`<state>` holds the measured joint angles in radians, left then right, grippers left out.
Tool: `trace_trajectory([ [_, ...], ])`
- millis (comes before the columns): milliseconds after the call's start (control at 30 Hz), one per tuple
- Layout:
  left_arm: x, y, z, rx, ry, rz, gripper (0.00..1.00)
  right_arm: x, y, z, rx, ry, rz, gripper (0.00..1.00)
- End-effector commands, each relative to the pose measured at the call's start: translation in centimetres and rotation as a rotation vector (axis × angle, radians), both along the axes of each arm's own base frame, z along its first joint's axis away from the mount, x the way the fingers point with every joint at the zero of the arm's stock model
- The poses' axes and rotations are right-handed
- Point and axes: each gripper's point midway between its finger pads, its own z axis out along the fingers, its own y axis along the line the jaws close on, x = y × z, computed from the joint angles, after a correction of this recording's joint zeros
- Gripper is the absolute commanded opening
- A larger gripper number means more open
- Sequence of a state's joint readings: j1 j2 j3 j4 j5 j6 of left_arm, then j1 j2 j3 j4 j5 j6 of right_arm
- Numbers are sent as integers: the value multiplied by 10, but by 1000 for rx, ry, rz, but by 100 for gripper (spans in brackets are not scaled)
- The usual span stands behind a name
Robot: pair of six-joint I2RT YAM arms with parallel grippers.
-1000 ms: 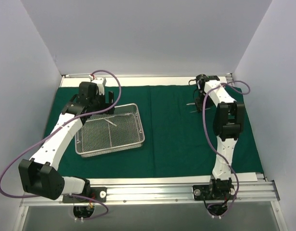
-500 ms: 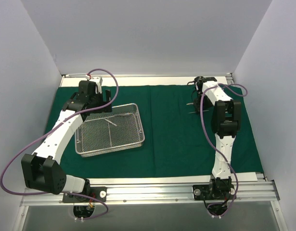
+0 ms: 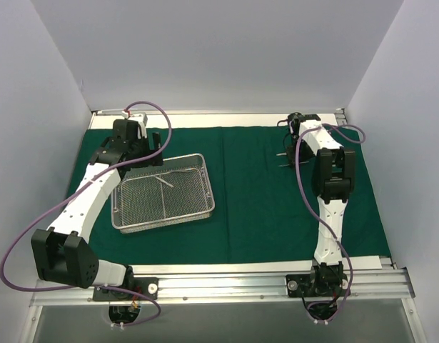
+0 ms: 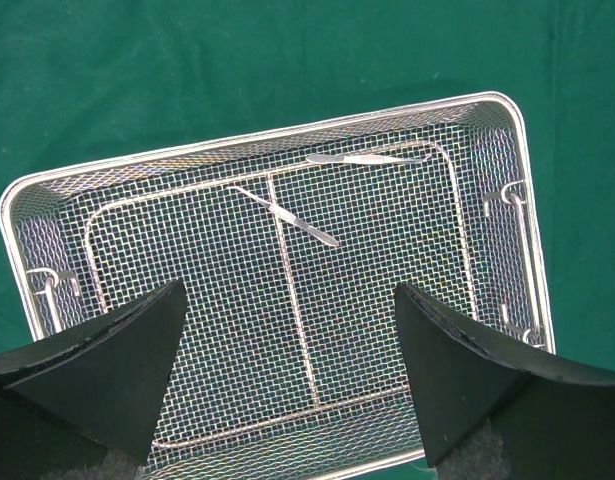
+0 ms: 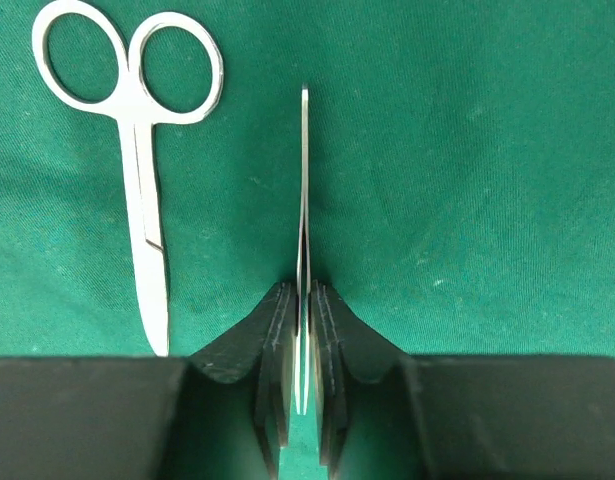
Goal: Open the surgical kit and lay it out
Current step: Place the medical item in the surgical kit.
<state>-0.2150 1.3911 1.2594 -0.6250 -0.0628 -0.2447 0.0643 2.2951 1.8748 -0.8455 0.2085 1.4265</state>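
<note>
The green cloth [image 3: 255, 207] is unfolded and lies flat across the table, so the opening part of the job looks finished. The wire tray [image 3: 148, 207] sits uncovered on the cloth, at about 9 o'clock from the cloth's middle.

Laying out looks partly done. At about 1 o'clock on the cloth, well apart from the tray, a pair of scissors [image 5: 147, 215] lies flat with its rings pointing away from the arm. Just beside it, at its 3 o'clock, the right gripper [image 5: 304, 300] is pinched almost closed on a thin flat metal tool [image 5: 304, 170], held on edge and parallel to the scissors. Whether that tool already rests on the cloth or hangs just above it cannot be told.

The left gripper [image 4: 287, 290] hovers over the tray with its fingers spread as wide as they go and holds nothing. Below it two pieces lie in the tray: a slim tweezer-like tool [image 4: 367, 158] near the far rim, and a thin angled tool [image 4: 292, 215] at its 7 o'clock, near the tray's middle.

By this reading, what is left is setting down the pinched tool, then bringing out those two pieces.
</note>
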Motion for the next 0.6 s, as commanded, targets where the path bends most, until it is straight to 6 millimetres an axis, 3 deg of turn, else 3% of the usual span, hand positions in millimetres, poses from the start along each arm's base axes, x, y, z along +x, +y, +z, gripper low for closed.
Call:
trace_trajectory([
  [0,8,2,14,-26,-39,12,94,-6,-12,-1,-38,34,-37,15],
  [233,5,11,6,-57,-10,51,94,-3,-9,5,-21,20,-24,39],
  [400,1,17,-6,-59,40,80,95,-4,-2,19,7,0,5,47],
  [500,-8,19,-27,-55,141,90,100,0,10,43,39,-41,57,50],
  [567,-17,20,-47,-60,235,93,87,6,22,75,32,-97,154,51],
])
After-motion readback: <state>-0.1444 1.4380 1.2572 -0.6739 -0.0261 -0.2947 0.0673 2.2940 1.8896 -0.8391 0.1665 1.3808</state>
